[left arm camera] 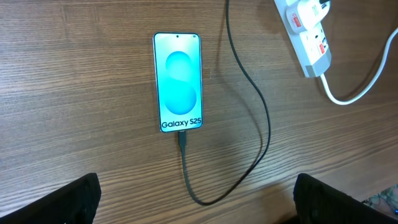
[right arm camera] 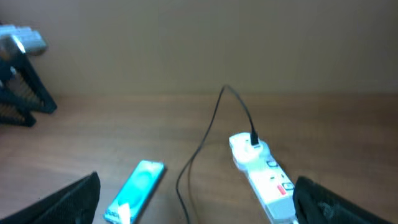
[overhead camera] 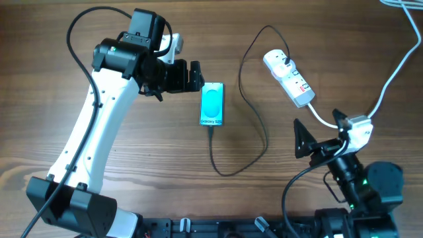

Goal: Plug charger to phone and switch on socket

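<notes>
Looking down from overhead, you have the phone [overhead camera: 212, 104] lying flat near the middle of the wooden table [overhead camera: 165, 178], screen up and lit cyan, its white text band at the end nearer the robot bases; the charger [overhead camera: 264, 142] has its small dark tip seated in that same end of the phone, and the left wrist view shows the connector touching the phone's lower edge; from there the thin black cable loops toward the bases, swings right, climbs away and curves back to a white plug [right arm camera: 252, 148] sitting on the far end of the socket [overhead camera: 289, 78]; the socket lies at a slant to the right of the phone, well apart from it, with its red switches [left arm camera: 322, 46] facing up, though you cannot tell from these views which way they are set; a thick white cord [overhead camera: 390, 79] leaves the socket's near end and runs off to the upper right; your left gripper [overhead camera: 197, 77] hangs just beside the phone's left edge, spread wide with nothing between its fingers [left arm camera: 78, 200]; your right gripper [overhead camera: 317, 125] sits near the socket's cord end, likewise gaping and holding nothing.
</notes>
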